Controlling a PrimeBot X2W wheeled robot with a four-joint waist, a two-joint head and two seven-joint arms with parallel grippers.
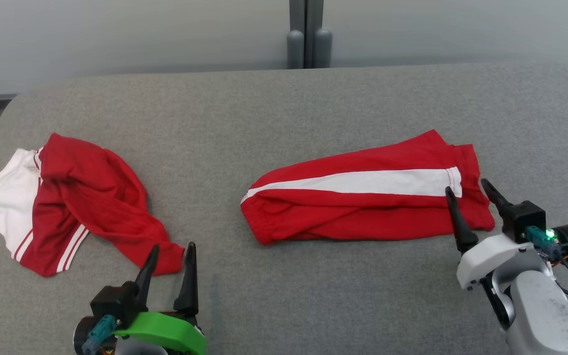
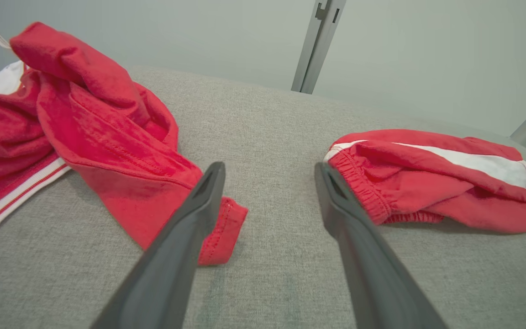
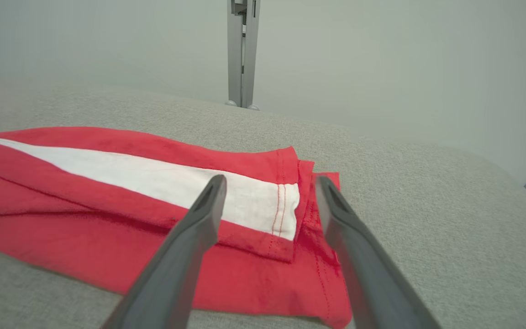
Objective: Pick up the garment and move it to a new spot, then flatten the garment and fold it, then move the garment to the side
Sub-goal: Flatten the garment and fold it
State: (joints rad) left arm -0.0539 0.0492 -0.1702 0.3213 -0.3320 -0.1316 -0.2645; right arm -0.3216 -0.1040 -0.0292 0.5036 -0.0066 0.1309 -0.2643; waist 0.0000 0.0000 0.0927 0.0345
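We log two red-and-white pieces on the grey padded surface (image 1: 284, 113), well apart from each other. The crumpled garment (image 1: 91, 197) lies at the left of the head view, bunched up. Its white part sits toward the frame's left edge and a red corner reaches down toward the lower middle-left. The folded garment (image 1: 363, 212) lies right of centre as a long flat bundle, with a white stripe along its upper half and the elastic waist end pointing left.

The left gripper (image 1: 173, 245) sits at the bottom left of the head view, fingers spread wide and holding nothing. Its tips stand at the lower red corner of the crumpled garment. In the left wrist view that corner lies beside the finger at the frame's left; we cannot tell whether they touch.

The right gripper (image 1: 465, 185) sits at the lower right, fingers likewise apart and empty, tips over the hemmed right end of the folded garment. In the right wrist view the stripe's stitched end shows between the fingers; contact with the cloth we cannot judge.

A grey post (image 1: 308, 34) stands beyond the far edge, top centre
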